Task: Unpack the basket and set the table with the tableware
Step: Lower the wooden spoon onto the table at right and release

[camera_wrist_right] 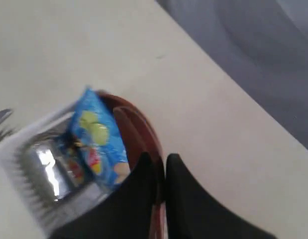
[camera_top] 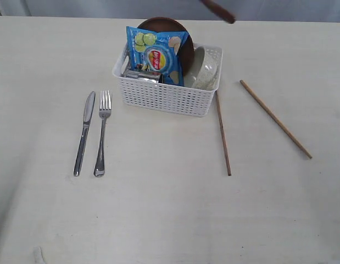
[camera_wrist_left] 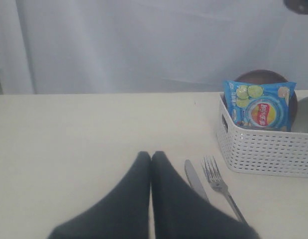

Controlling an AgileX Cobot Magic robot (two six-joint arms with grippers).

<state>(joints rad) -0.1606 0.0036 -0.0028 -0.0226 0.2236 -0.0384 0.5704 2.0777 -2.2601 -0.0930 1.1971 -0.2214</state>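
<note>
With my right claw (camera_wrist_right: pixel 160 159) closed on the wooden spoon (camera_top: pixel 217 10) above the basket's (camera_top: pixel 164 99) far right side, a thin grip could let it swivel and drop.

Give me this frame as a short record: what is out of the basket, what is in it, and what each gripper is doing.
left of basket: knife and fork, side by side on the table
right of basket: near chopstick and far chopstick, apart, not parallel
in basket: chip bag, brown plate, bowl, shiny metal item (unclear)
right gripper: shut on wooden spoon, held off the table
left gripper: shut, empty, held well above the table
</note>
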